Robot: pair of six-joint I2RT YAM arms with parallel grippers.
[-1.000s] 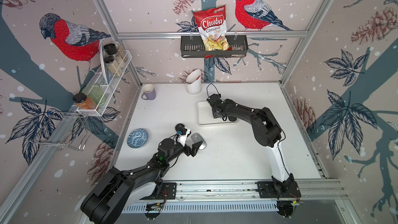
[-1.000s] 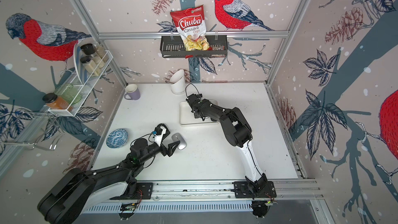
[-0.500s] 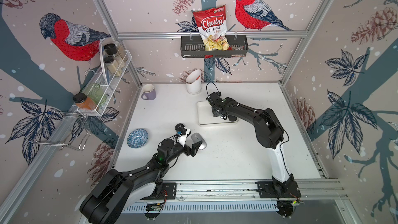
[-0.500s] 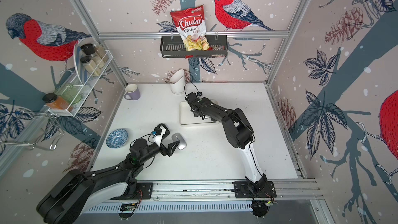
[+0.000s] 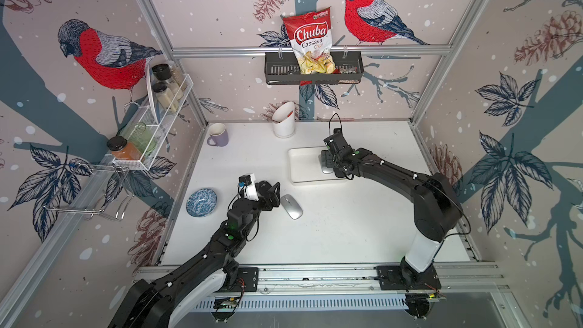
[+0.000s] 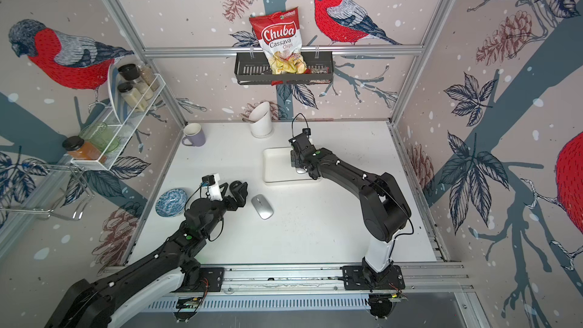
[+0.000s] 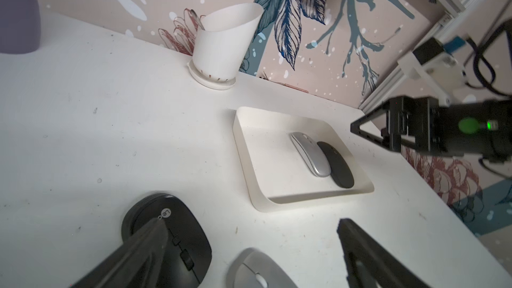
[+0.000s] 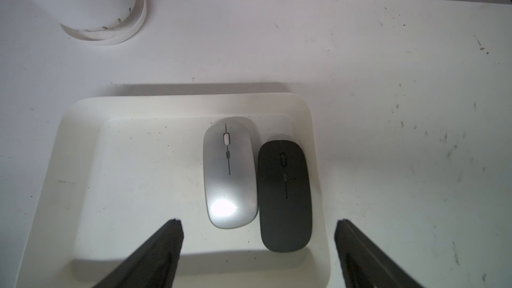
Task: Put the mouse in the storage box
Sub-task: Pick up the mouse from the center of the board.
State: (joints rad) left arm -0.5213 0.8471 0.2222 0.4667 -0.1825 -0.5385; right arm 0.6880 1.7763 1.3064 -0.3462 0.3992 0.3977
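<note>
Readable text: red chip bag (image 5: 310, 39) (image 6: 279, 39), upper centre of frame in both top views, says "Chuba Cassava Chips". The small green mark at its top edge is too small to read. In my left wrist view, lower left, black mouse (image 7: 191, 234) carries a round badge reading "Le", the rest covered.

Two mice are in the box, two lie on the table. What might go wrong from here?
1. The left gripper is open, one finger over the loose black mouse, the loose silver mouse seemingly between its fingers; closing now would catch neither.
2. The right gripper hangs open over the box, above the boxed silver mouse and boxed black mouse; a left-arm delivery might hit it.
</note>
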